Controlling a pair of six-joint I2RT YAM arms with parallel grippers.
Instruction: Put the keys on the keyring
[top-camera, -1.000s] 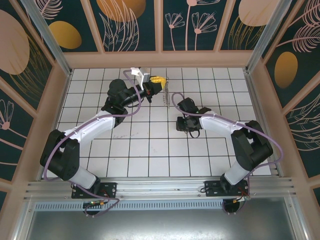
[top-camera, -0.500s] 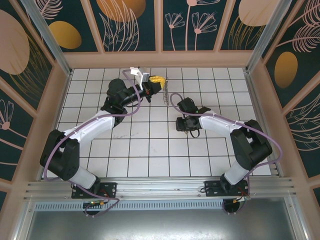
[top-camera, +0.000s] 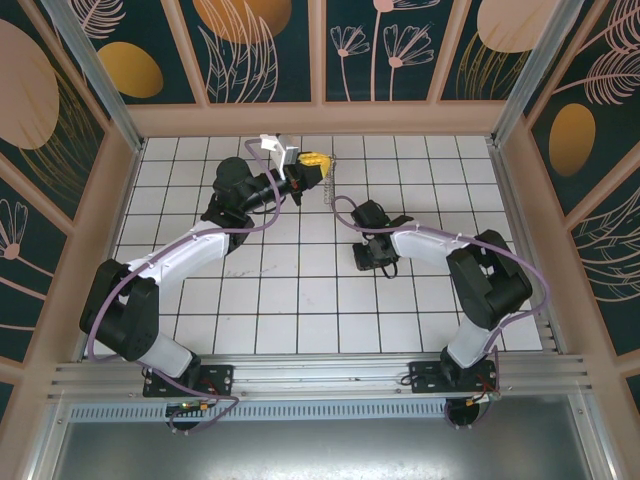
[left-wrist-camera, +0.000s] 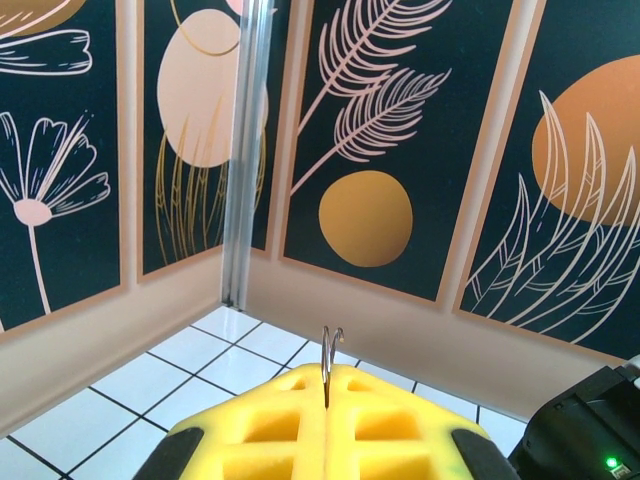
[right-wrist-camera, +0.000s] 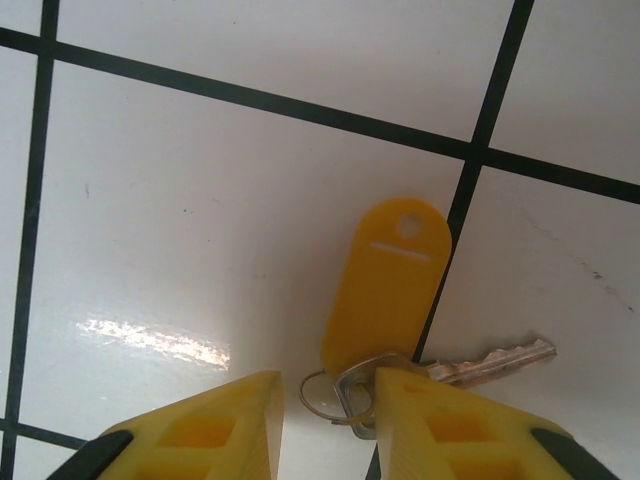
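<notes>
The keys lie flat on a white tile in the right wrist view: a silver key (right-wrist-camera: 490, 362) and a yellow plastic tag (right-wrist-camera: 390, 290), joined by a small split ring (right-wrist-camera: 322, 398). My right gripper (right-wrist-camera: 325, 400) points straight down over them, open. The split ring and the key's head sit between its fingers, and the right finger (right-wrist-camera: 440, 420) touches the key head. The keyring (left-wrist-camera: 331, 345) is a thin wire loop sticking up between the pressed-together fingers of my left gripper (left-wrist-camera: 327, 400). From above, the left gripper (top-camera: 316, 160) holds the keyring (top-camera: 327, 185) off the floor at the back, and the right gripper (top-camera: 366, 256) is near mid-floor.
The floor is white tiles with black grout (top-camera: 300, 300), enclosed by low beige walls (top-camera: 320, 118) with patterned panels above. The left gripper is close to the back wall. The right wrist body (left-wrist-camera: 585, 430) shows at the lower right of the left wrist view.
The right arm has swung slightly left over the keys, its elbow drawing in, and its jaws have narrowed. The left gripper has stayed shut on the keyring, almost still.
</notes>
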